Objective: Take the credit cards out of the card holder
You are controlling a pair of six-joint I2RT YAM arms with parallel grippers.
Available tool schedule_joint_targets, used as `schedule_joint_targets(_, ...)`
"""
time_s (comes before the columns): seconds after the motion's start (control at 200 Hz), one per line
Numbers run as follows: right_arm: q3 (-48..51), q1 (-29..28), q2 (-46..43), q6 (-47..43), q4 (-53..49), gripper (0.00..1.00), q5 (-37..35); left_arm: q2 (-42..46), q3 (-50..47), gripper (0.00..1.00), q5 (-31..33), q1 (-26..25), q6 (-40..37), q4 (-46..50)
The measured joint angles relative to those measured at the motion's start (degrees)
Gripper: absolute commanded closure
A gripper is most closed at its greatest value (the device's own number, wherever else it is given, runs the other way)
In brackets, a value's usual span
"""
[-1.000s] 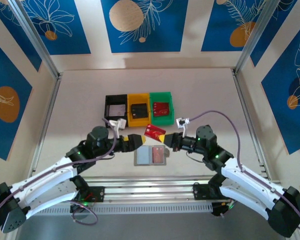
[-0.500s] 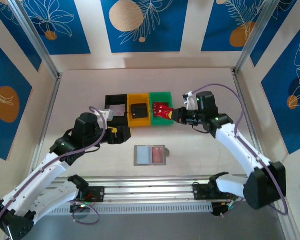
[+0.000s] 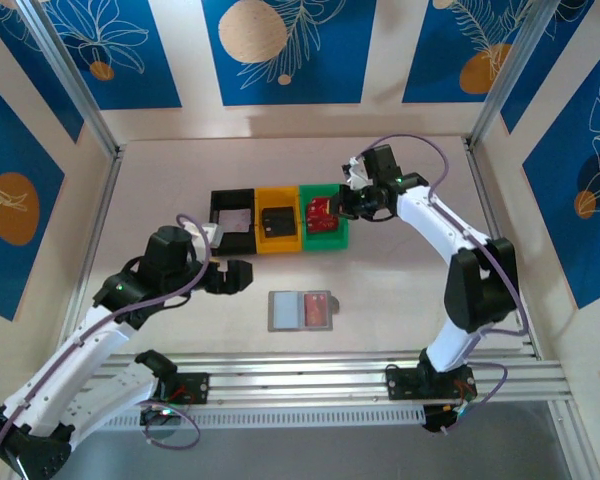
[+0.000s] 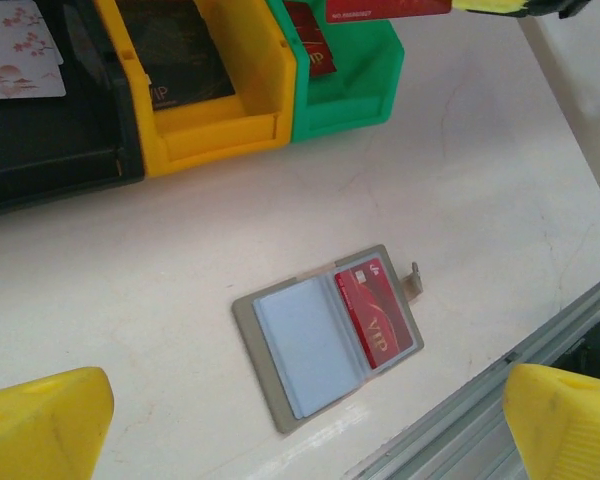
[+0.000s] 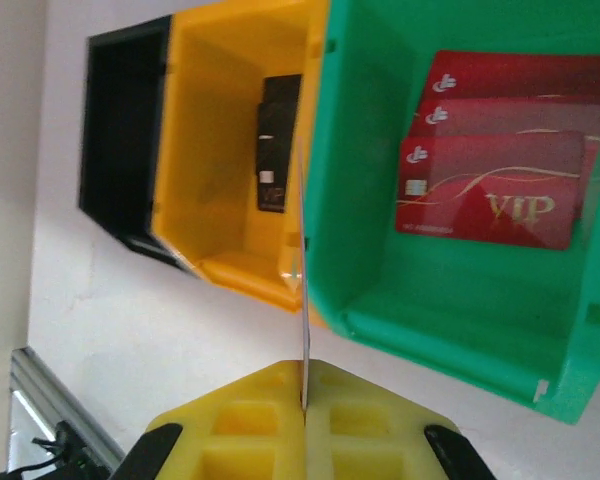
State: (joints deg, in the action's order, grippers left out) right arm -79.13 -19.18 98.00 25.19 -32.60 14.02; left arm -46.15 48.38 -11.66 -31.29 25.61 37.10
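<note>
My right end effector (image 5: 303,385) is pinched shut on a red card (image 4: 388,8), edge-on right above the green bin (image 5: 430,310). If I let go here, I reckon it tips into green! My left end effector (image 3: 242,276) gapes wide and holds nothing, on the near side of the black bin. The card holder (image 4: 305,345) also lies on that side, well apart, open on the table. Count: three bins, three red cards in green, one in my grip, one VIP card (image 4: 378,325) left in the holder.

The card holder (image 4: 325,338) is grey (pale blue panel (image 4: 302,347) inside), its card (image 4: 377,325) red.
</note>
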Motion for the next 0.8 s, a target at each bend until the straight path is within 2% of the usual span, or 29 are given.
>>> schedule_joint_targets(0.365,-7.1,-0.7,10.8,-1.4,-4.1,1.00,-3.6,0.5,0.0,0.00,0.4,0.0,-1.0,1.5)
schedule_joint_targets(0.8,-10.8,-1.5,16.6,-2.4,-5.6,1.00,-3.5,0.4,0.0,0.00,0.8,0.0,-1.8,1.5)
